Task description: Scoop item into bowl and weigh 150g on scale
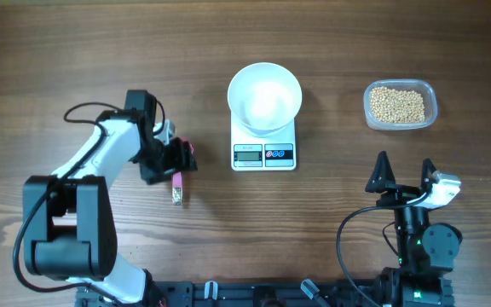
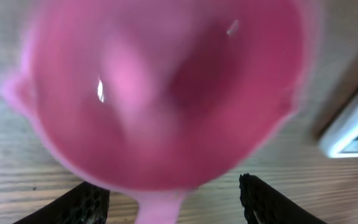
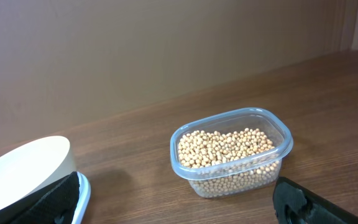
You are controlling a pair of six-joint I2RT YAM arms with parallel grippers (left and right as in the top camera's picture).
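My left fingers (image 2: 79,205) spread, one either side of thin handle of pink scoop (image 2: 166,93); gaps both sides, no pinch visible. Scoop cup blurred, fills wrist view; cannot tell if it rests on table (image 1: 75,51). My left gripper (image 1: 176,160) just left of scale (image 1: 292,141). White bowl (image 1: 264,96) on scale, empty. Loose beans (image 1: 397,104) in clear tub (image 1: 433,102), far right, well apart from scoop. My right gripper (image 1: 405,170) spread wide, empty, near tub. Risks: closing off-centre on handle, so scoop twists or skids; weak hold, so cup tips and beans spill past bowl.
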